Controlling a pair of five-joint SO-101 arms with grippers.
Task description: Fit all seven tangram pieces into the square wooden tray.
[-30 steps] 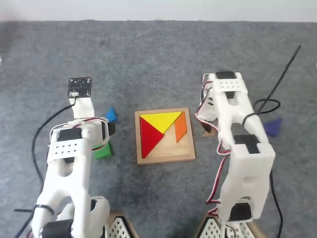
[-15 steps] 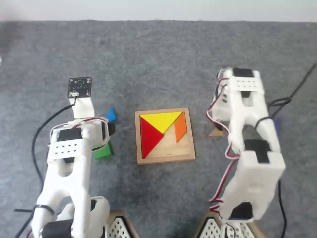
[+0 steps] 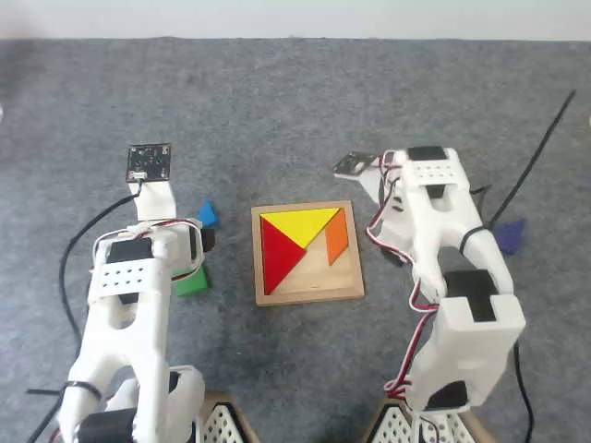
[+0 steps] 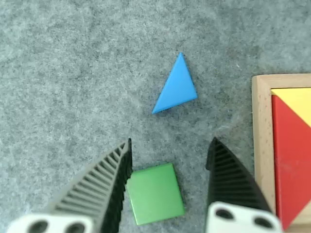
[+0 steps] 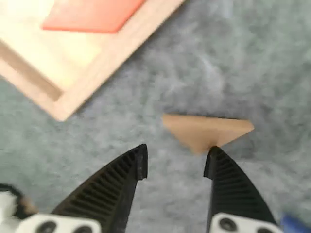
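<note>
The square wooden tray point(image 3: 309, 293) lies on the grey felt table point(image 3: 277, 111) between the two arms. It holds a large yellow triangle point(image 3: 300, 225) along its far edge, a large red triangle point(image 3: 275, 254) along its left edge and an orange parallelogram point(image 3: 337, 235) by its right edge; the near right part is bare wood. Left of the tray lie a small blue triangle point(image 4: 176, 87) and, nearer, a green square point(image 4: 154, 194). The left gripper point(image 4: 170, 143) is released, its fingers spread wide with the green square between them. The right gripper point(image 5: 177, 149) is also released and grasps nothing. A plain tan wooden triangle point(image 5: 206, 130) lies just right of the tray, touching the tip of one finger. A purple piece point(image 3: 508, 235) lies farther right, well apart from the tray.
</note>
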